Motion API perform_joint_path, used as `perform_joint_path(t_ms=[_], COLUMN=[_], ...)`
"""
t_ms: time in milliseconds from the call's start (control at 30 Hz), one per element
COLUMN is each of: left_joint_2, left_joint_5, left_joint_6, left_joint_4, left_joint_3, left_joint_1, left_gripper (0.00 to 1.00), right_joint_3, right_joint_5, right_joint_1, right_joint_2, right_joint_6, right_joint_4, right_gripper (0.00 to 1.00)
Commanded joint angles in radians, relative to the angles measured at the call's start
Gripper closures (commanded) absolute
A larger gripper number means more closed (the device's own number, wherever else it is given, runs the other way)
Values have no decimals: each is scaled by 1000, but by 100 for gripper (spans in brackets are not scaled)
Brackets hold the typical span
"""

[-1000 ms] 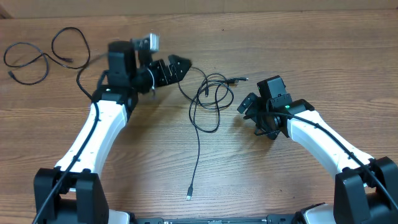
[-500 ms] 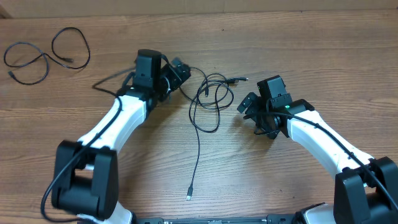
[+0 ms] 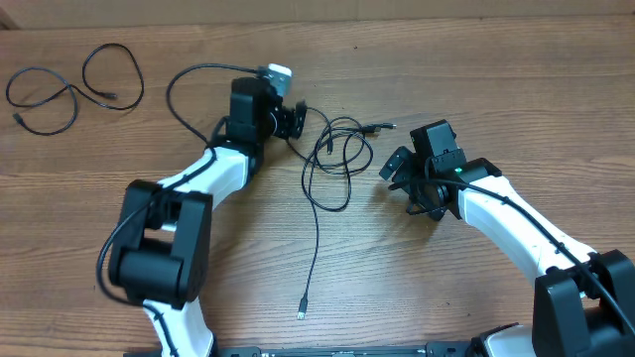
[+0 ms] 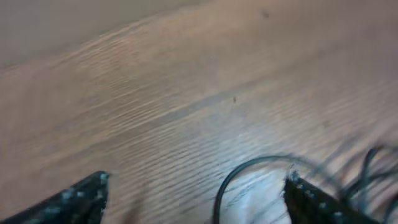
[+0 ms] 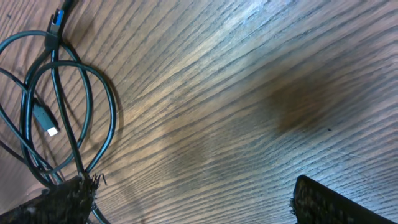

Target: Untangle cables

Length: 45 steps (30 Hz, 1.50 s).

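One thin black cable point(image 3: 74, 92) lies free at ten o'clock; tangled black cables point(image 3: 337, 147) at centre await left gripper point(image 3: 297, 118) and right gripper point(image 3: 395, 169), both gaping, empty.

Overhead cam: high, straight down over whole brown wood-grain table point(image 3: 397, 288). L wrist cam: low, close, blurred, facing 1 o'clock. R wrist cam: low, close, facing nearly straight down. All three share tangled thin black cables point(image 3: 337, 149).
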<state>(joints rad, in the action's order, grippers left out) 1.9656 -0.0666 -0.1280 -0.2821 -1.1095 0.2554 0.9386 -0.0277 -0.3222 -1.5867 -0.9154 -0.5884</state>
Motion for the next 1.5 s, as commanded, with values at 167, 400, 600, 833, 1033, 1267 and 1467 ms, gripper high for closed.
perform_joint_path(t_ms=[167, 400, 600, 833, 1033, 1267, 1467], left_joint_2=[127, 227, 290, 292, 204, -47, -335], left_joint_5=[22, 18, -52, -86, -4, -5, -117], left_joint_6=[-415, -415, -348, -347, -303, -40, 65], left_joint_4=[-25, 135, 241, 325, 459, 714, 886], left_joint_3=[-17, -146, -243, -244, -307, -388, -393], left_joint_1=[20, 20, 20, 17, 17, 12, 12], left_gripper=[0, 3, 31, 94, 96, 96, 96], right_joint_3=[-3, -3, -3, -3, -2, 50, 67], right_joint_5=[20, 27, 31, 27, 25, -217, -500], right_joint_1=[3, 3, 3, 2, 2, 2, 2], right_joint_2=[3, 3, 3, 3, 3, 4, 4], right_joint_6=[7, 7, 7, 7, 8, 240, 297], right_joint_4=[2, 11, 11, -3, -74, -78, 32], right_gripper=[0, 0, 0, 0, 4, 8, 2])
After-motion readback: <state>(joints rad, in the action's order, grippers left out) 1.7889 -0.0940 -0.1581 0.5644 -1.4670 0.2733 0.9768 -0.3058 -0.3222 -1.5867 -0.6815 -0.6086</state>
